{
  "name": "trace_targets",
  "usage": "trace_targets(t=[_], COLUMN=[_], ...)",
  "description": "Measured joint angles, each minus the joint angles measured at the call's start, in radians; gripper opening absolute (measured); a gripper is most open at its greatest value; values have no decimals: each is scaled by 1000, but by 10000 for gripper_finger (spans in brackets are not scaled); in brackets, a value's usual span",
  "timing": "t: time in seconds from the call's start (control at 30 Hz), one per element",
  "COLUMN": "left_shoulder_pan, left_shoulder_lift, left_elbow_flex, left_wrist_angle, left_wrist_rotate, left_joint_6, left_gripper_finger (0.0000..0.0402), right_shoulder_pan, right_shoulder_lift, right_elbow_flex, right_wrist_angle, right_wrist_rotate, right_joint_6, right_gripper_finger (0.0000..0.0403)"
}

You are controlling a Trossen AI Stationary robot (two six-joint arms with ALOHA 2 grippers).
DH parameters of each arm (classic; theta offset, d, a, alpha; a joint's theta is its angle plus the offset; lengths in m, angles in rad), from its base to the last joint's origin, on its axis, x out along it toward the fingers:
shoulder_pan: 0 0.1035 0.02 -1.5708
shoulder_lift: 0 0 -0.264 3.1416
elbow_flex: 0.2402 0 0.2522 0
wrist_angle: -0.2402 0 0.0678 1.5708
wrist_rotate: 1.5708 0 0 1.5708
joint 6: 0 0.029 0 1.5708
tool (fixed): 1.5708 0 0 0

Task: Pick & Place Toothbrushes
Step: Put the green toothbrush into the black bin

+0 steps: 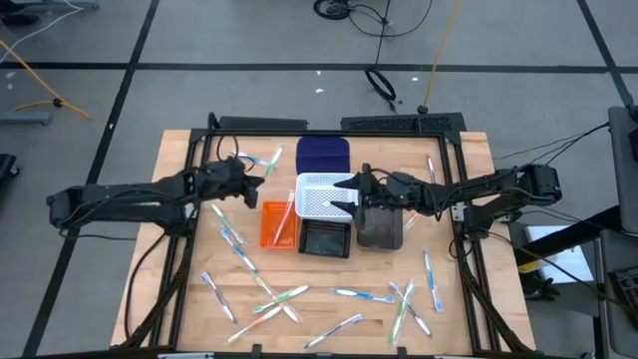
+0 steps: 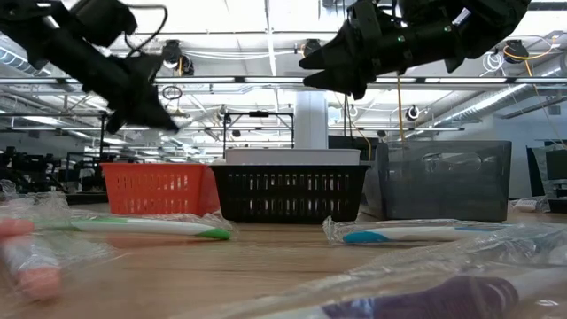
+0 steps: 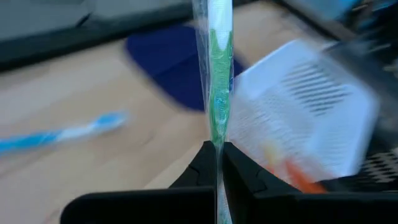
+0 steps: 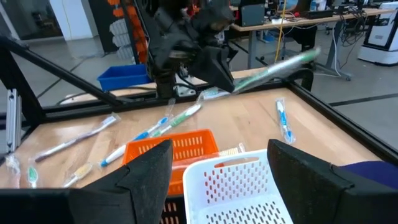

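Note:
My left gripper hangs above the table's far left part, shut on a green-and-white toothbrush in a clear wrapper. The right wrist view also shows this toothbrush sticking out of the left gripper. My right gripper hovers open over the white bin, with nothing between its fingers. Several more wrapped toothbrushes lie flat on the wooden table. An orange bin holds an orange-pink toothbrush. My left gripper pinches the wrapped green toothbrush between its two fingers, close to one end of the handle. The toothbrush runs on straight out from the fingertips. It is lifted clear of the table and slants a little upward.
Five bins stand together mid-table: dark blue, white, orange, black and grey. Loose toothbrushes are scattered over the near half and along the right side. A black frame edges the table.

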Motion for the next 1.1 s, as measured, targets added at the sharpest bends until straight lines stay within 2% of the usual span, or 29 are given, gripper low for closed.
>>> trace_targets(t=[0.47, 0.83, 1.1], left_shoulder_pan=[-204, -268, -298], left_shoulder_lift=[64, 313, 472], left_elbow_flex=[2, 3, 107], left_wrist_angle=[464, 830, 877], left_wrist_rotate=[5, -4, -4], left_joint_6=[150, 211, 250], left_gripper_finger=[2, 2, 2], right_shoulder_pan=[0, 0, 0], right_shoulder_lift=[0, 0, 1], right_elbow_flex=[0, 0, 0], right_wrist_angle=[123, 219, 262], right_wrist_rotate=[0, 0, 0], right_joint_6=[27, 61, 61], right_gripper_finger=[254, 254, 254])
